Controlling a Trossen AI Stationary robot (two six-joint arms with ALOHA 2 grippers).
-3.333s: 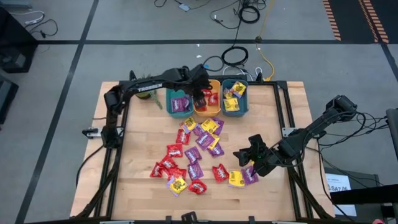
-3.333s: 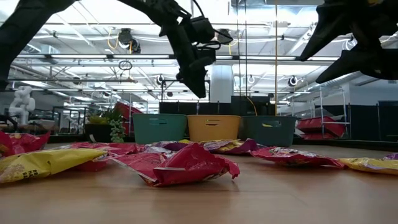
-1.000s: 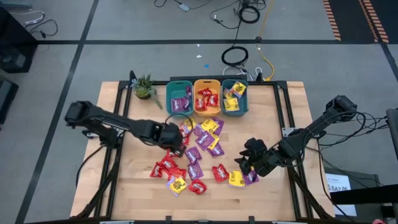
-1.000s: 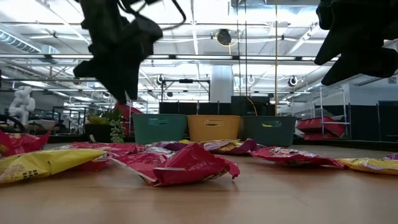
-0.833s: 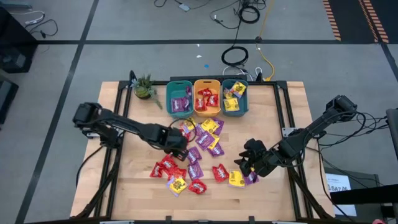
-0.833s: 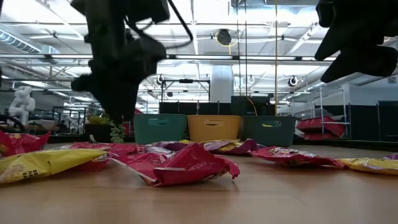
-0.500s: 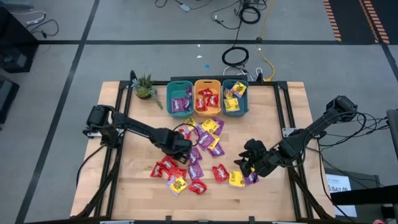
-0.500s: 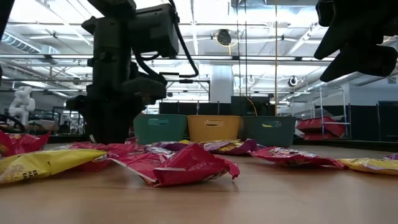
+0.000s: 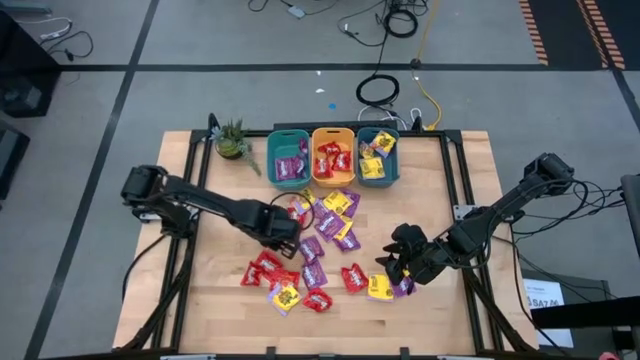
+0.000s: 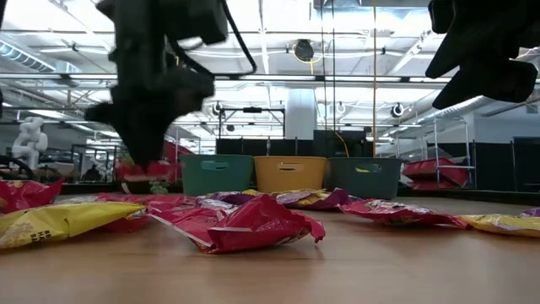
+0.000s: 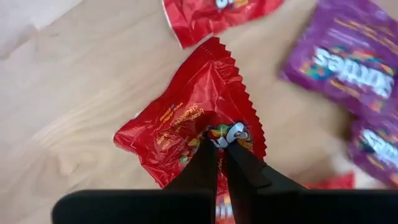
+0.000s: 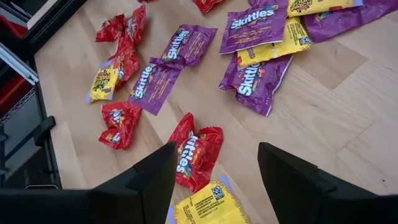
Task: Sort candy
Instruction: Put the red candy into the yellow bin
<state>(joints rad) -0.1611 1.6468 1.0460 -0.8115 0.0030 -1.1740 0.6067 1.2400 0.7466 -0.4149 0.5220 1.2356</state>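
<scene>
Half a second ago pressed the left hand [image 9: 283, 228] down into the scattered candy [image 9: 322, 250] on the wooden worktop [image 9: 220, 300]. Since then snapped it from wide to shut on a shiny, flat red candy packet [image 11: 180, 130] and raised it. Hangs just clear of the worktop now, at the pile's left edge, pinched at its middle. Means one red piece secured, likely bound next for the orange plastic bin [image 9: 333, 131]. Keeps the right hand [image 9: 400, 262] wide, hovering over the near-right packets. Leaves most candy unsorted.
</scene>
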